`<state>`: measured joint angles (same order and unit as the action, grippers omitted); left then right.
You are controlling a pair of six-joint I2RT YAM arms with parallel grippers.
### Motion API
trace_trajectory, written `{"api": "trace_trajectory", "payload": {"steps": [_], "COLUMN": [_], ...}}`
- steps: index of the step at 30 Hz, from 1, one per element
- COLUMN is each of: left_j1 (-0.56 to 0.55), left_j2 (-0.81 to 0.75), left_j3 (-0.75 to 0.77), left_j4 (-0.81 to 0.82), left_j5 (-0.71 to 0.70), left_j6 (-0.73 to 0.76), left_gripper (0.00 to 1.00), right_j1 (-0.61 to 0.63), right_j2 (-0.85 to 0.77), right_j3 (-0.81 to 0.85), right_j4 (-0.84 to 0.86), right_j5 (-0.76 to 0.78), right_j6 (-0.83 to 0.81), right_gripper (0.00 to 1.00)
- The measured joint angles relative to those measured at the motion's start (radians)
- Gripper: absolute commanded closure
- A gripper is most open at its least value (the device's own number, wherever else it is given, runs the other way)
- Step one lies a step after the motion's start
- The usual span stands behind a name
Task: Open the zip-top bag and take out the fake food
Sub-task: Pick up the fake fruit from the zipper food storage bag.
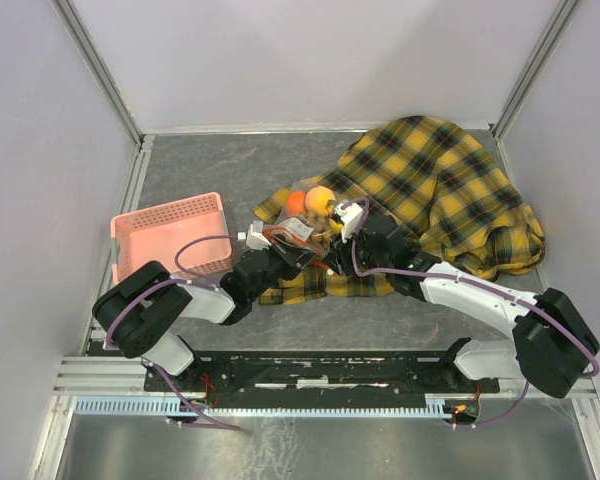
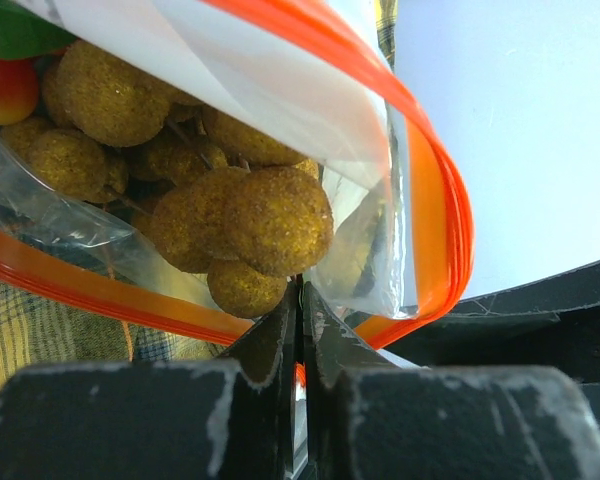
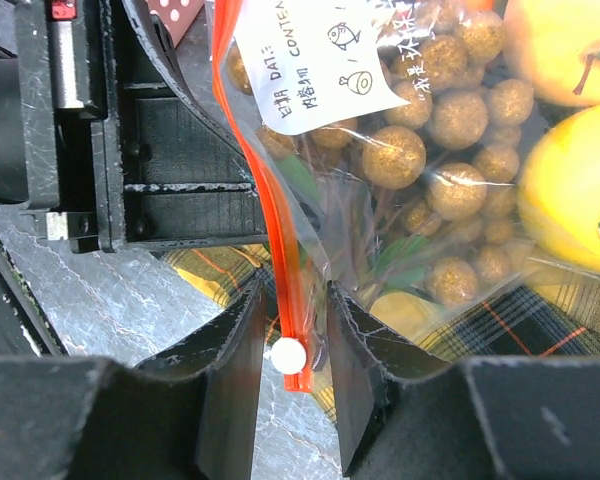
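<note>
The left gripper [image 2: 300, 300], black-fingered, pinches tight on the lip of the clear crinkly zip-top bag [image 2: 280, 100]. The right gripper [image 3: 295, 305] stands spread astride the end of the red-orange zip strip [image 3: 252, 170], unclamped. Beyond, the fake food [image 3: 425, 155], tan grapes and yellow fruit, sits inside. The bag lies mid-desk on the yellow-black plaid cloth [image 1: 450, 170], which reaches toward the far right corner. The mouth seems partly open; emptying remains.

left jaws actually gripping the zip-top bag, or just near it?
Touching. Left wrist view: the jaws of the left gripper are closed on the zip-top bag, with its orange zip strip pinched between them.
</note>
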<state>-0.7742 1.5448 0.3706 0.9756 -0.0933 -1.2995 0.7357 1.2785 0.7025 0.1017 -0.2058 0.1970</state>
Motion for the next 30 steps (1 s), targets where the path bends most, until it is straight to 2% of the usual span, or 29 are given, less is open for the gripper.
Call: {"api": "trace_trajectory", "payload": {"steps": [12,30], "left_j1": [0.0,0.002], "left_j2": [0.0,0.0], "left_j3": [0.0,-0.01], "left_j4": [0.001,0.017], "left_j5": [0.015,0.018], "left_j6": [0.0,0.0], "left_gripper": [0.97,0.97], "right_j1": [0.019,0.037], "right_j2": [0.047,0.06], "right_j3": [0.008,0.047], "right_j4": [0.011,-0.014], "right_j5": [0.008,0.121], "right_j6": [0.004,-0.029], "right_gripper": [0.61,0.95]}}
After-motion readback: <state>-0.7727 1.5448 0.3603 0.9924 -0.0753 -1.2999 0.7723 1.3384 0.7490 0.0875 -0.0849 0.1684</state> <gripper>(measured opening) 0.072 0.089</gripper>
